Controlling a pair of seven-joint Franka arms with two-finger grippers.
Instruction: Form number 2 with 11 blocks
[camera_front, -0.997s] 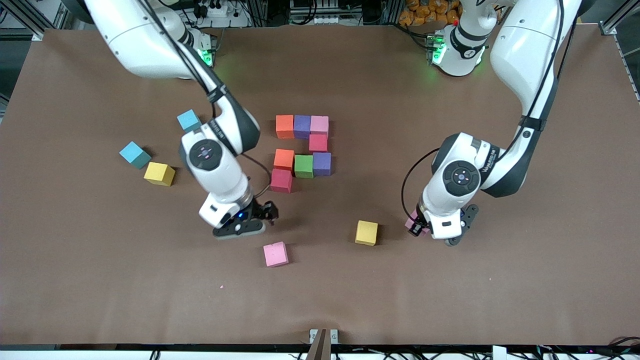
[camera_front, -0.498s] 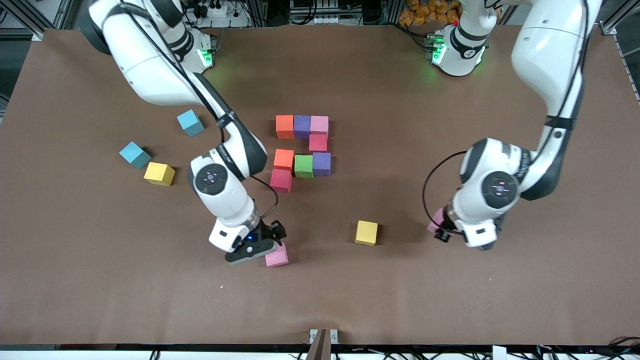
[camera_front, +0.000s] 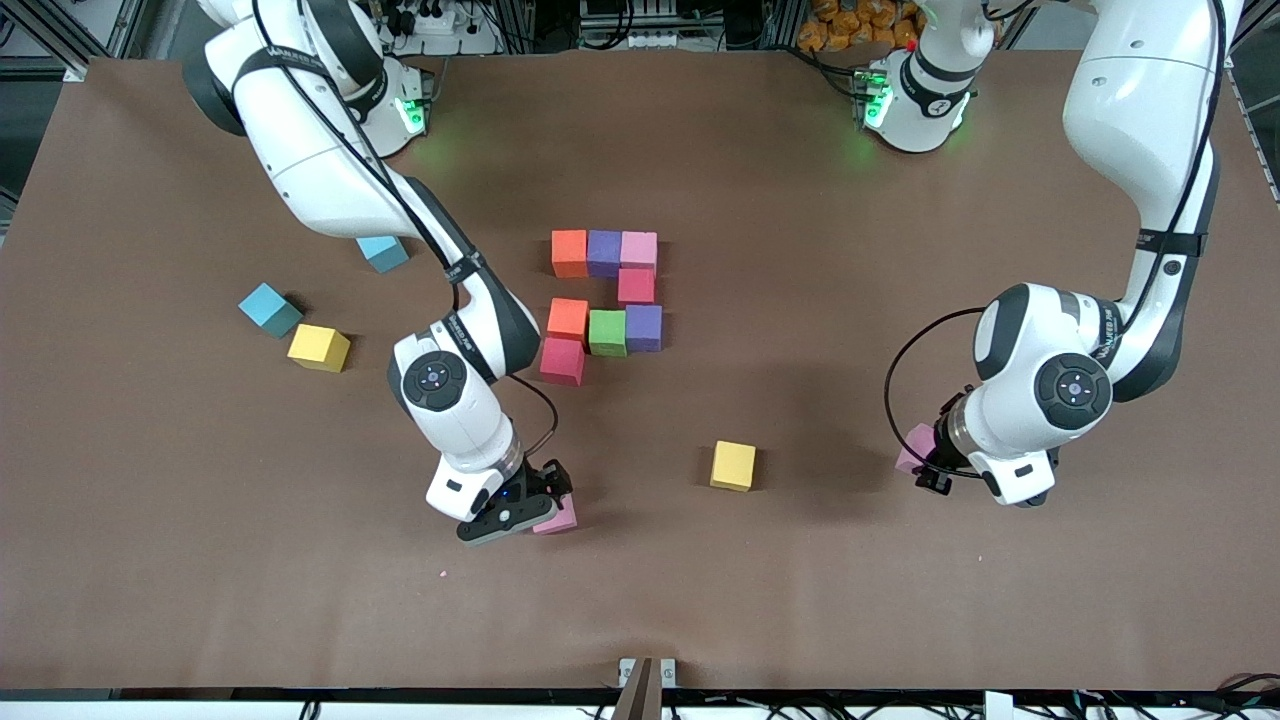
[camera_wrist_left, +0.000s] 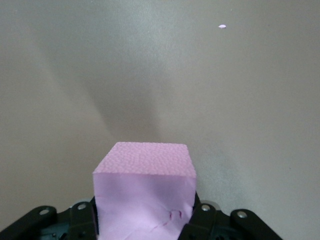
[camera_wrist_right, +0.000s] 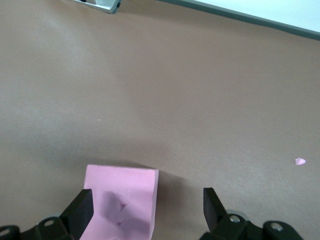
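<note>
Blocks first, operator: you've got the left gripper pinching a pink block, its fingers pressed in on either side of the cube, and it hangs over bare table toward the left arm's end. In the front view that cube only peeks out from under the wrist. Your right gripper is above a second pink block, fingers spread wide; the cube lies on the table below them, off toward one finger's side, so nothing is clamped. From the front camera you see just a corner of that block showing past the fingers, on the table nearer the camera than the digit. Moving outward, the number 2 sits mid-table, partly built: a top row of orange, purple and pink cubes touching, a red cube under the pink one, then a row of orange, green and purple, and a red cube tucked under that orange. A yellow block lies loose between the two grippers. Out toward the right arm's end you have another yellow block just beside a light-blue cube, with a second light-blue cube half covered by the right arm.
</note>
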